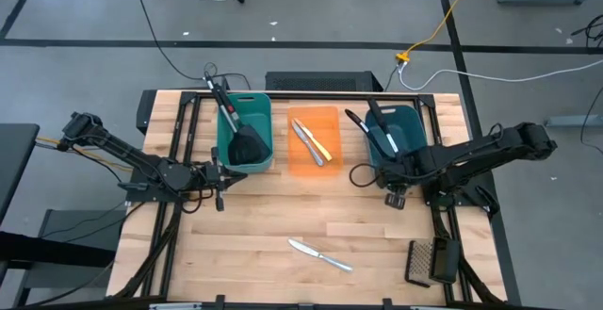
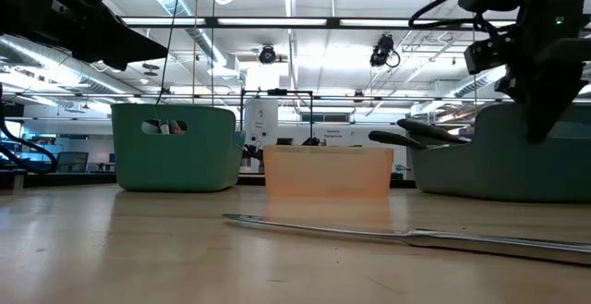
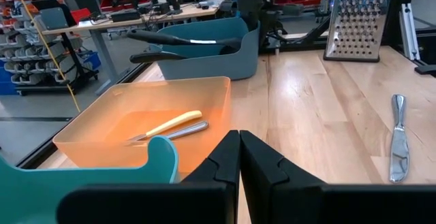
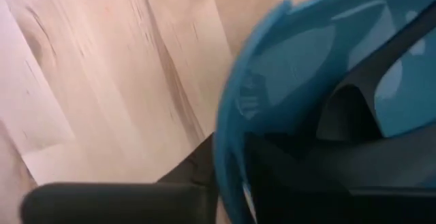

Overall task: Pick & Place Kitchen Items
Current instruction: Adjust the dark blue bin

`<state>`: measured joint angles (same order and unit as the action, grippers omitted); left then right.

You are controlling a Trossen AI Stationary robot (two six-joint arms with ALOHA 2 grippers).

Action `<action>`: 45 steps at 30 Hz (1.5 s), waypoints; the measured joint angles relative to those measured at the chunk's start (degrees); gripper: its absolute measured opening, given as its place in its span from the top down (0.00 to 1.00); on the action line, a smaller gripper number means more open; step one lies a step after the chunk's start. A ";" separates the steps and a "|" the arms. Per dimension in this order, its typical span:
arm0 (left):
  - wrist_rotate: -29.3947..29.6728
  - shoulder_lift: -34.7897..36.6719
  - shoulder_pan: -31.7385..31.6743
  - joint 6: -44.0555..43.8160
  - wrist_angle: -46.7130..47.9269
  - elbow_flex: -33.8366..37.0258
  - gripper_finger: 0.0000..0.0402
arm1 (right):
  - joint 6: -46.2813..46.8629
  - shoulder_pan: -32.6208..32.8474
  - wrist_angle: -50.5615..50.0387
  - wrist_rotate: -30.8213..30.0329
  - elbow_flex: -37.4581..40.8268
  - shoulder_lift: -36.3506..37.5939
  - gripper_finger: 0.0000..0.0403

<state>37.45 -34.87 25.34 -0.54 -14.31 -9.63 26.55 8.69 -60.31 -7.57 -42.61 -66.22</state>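
A silver table knife (image 1: 320, 253) lies flat on the table near the front; it also shows in the left wrist view (image 3: 398, 139). The orange tub (image 1: 314, 140) holds a silver knife and a pale yellow knife (image 3: 170, 124). The teal tub (image 1: 247, 140) holds a black utensil. The blue tub (image 1: 391, 133) holds black long-handled utensils (image 3: 177, 41). My left gripper (image 1: 224, 173) is shut and empty, just in front of the teal tub's near side. My right gripper (image 1: 392, 181) is at the blue tub's near left corner, shut on its wall. My right gripper has the blue tub's rim (image 4: 228, 135) at the near left corner, with one finger (image 4: 194, 166) outside the wall and one (image 4: 286, 169) inside. The tub stands on the table.
A metal grater (image 1: 431, 261) lies at the table's near right. The three tubs stand in a row along the far half. Bare wood lies between the arms around the silver knife. Black frame rails run along the table's left and right sides.
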 joint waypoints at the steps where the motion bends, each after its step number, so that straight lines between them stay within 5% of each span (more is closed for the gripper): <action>1: 0.00 0.00 0.00 -0.02 0.00 0.00 0.96 | 0.00 0.00 0.67 -0.04 0.09 0.00 0.85; 9: -0.01 0.00 0.00 -0.24 -0.04 0.00 0.96 | -1.59 -0.02 4.53 -0.54 0.11 0.00 0.96; 30: 0.00 0.02 0.00 -0.32 -0.04 0.00 0.96 | -14.94 -0.18 2.87 1.15 0.11 0.00 0.97; 45: 0.01 0.01 0.00 -0.57 0.00 0.00 0.96 | -14.38 -0.81 3.19 1.56 0.11 -0.17 0.92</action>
<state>37.46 -34.86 25.34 -1.10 -14.31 -9.63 12.16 7.88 -57.12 -6.02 -42.50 -66.38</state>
